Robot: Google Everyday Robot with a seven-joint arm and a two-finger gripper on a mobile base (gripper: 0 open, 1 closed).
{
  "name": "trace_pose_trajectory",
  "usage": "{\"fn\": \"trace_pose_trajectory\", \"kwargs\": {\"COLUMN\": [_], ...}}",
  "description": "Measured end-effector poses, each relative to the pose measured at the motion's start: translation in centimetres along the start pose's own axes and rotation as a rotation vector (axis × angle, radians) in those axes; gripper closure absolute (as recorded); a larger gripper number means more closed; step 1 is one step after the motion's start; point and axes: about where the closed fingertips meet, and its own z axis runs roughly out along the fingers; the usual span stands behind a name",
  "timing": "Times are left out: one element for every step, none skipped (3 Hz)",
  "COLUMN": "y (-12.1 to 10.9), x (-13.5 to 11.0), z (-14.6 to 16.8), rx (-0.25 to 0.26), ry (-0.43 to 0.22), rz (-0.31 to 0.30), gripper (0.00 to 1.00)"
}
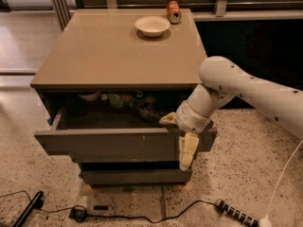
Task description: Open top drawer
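The top drawer (109, 144) of the grey cabinet is pulled out some way. Its wide dark grey front has small pale scratch marks. Inside it, at the back, I see a pale bowl and several small items (123, 100). My gripper (177, 138) is at the right end of the drawer front. One pale finger (187, 150) hangs down over the outside of the front. The other finger (168, 119) sits at the top edge, inside the drawer. The white arm comes in from the right.
The cabinet top (109, 51) carries a white bowl (152, 25) and an orange can (173, 12) at the back. A lower drawer front (135, 176) is shut. Cables, a black plug (78, 213) and a power strip (236, 213) lie on the speckled floor in front.
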Motion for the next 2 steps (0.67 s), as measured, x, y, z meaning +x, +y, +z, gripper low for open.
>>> {"fn": "trace_pose_trajectory", "kwargs": {"y": [2.1,3.9], "x": [0.5,1.0], "z": [1.4,2.2], "rx": [-0.031,-0.044], "ry": [-0.02,-0.025], "rz": [-0.027,-0.049], "gripper": [0.0,0.0]}}
